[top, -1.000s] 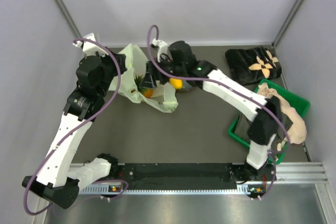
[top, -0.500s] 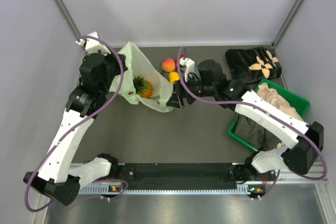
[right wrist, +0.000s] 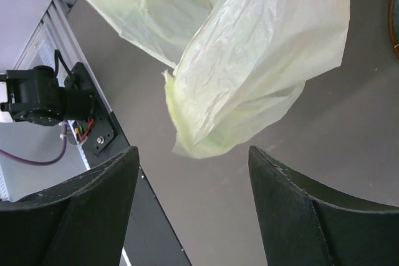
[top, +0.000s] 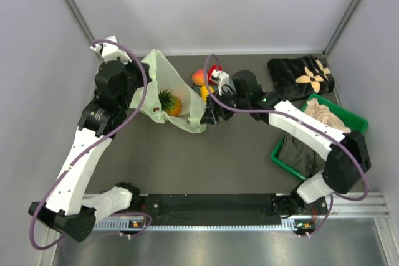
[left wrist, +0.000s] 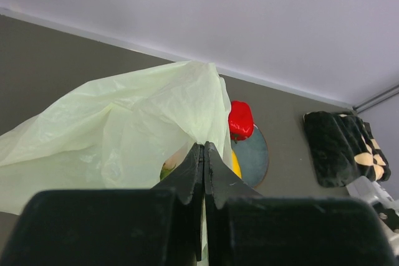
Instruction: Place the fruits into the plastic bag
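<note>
Dark grey tabletop (top: 237, 147) between pale walls (top: 218, 4). Pinches the lifted edge of the large pale green translucent plastic bag (top: 159, 70) with the left gripper (left wrist: 204, 149), clamped tight. Hovers the right gripper (right wrist: 193, 154) wide apart, empty, just by the bag's near corner. Inside: orange green-crowned pineapple (top: 169, 104). Beside the bag, behind that gripper: yellow-red mango (top: 199, 77), yellow piece (top: 204, 90), red round fruit (top: 215, 70).

Black floral cloth (top: 301, 76) far right; green basket (top: 275, 152) holds clothes (top: 319, 111).
</note>
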Controlling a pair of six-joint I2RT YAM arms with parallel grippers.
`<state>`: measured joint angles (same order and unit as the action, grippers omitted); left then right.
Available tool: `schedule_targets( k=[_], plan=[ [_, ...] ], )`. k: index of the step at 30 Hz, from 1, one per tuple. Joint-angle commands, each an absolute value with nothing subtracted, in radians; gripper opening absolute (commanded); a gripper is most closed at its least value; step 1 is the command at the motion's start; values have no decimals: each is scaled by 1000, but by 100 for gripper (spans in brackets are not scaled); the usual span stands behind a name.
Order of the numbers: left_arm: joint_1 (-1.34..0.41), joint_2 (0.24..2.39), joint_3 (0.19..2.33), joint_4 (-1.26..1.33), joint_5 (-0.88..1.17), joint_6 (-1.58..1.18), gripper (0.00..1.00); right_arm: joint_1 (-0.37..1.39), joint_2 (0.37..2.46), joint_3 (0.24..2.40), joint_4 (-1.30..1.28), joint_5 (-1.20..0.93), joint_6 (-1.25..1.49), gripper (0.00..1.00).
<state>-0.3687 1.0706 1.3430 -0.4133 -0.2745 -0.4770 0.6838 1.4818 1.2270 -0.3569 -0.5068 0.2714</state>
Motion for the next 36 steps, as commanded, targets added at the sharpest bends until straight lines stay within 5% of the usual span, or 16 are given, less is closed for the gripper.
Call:
schedule_targets(
  k=[1, 7, 13, 17, 26, 36],
  plan=[
    [-368, 1077, 1384, -394, -275, -466, 0, 672, 1545, 1299, -308, -561, 241, 69],
    [-368, 1081, 1379, -394, -267, -468, 0, 672, 1607, 1333, -256, -588, 242, 64],
    [-367, 1081, 1376, -393, -271, -468, 0, 672, 1686, 1440, -318, -571, 227, 43],
    [-368, 1071, 1376, -399, -287, -462, 0, 672, 1669, 1471, -334, -580, 244, 0],
    [-367, 1019, 1356, -377, -373, -439, 0, 672, 1459, 1503, -336, -652, 324, 0],
    [-368, 1022, 1376, -391, -273, -474, 0, 637, 1213, 1571, -486, -411, 316, 0]
  ],
)
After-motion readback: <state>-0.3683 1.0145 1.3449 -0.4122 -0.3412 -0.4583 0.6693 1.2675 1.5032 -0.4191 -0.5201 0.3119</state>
